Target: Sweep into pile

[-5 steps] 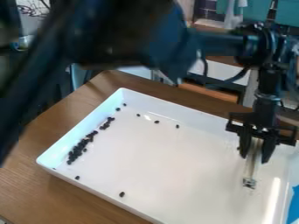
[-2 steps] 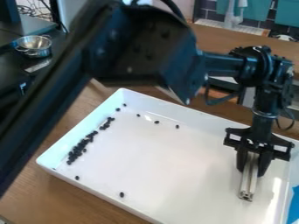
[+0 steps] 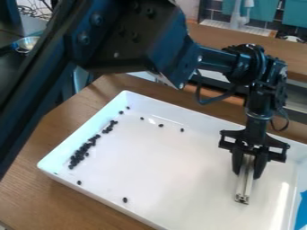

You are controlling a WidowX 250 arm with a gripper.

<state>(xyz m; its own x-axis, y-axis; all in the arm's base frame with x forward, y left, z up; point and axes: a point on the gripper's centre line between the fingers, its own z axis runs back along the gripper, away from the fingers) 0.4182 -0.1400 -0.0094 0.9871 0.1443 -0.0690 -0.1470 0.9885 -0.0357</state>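
My gripper (image 3: 246,167) hangs over the right part of the white tray, shut on a slim metal bar (image 3: 244,186) that points down toward the tray floor; whether its tip touches the floor I cannot tell. Small dark beans (image 3: 79,155) lie in a narrow band along the left wall of the white tray (image 3: 162,166). A few lie apart: one bean (image 3: 124,200) and another (image 3: 79,182) near the front wall, and others (image 3: 160,125) near the back wall.
The tray rests on a wooden table (image 3: 36,193). A blue item (image 3: 303,211) is at the right edge. A metal bowl (image 3: 27,43) stands at the back left, and my forearm crosses the upper left.
Over the last second the gripper has moved down a little, then left with the metal bar still held. The beans lie where they were.
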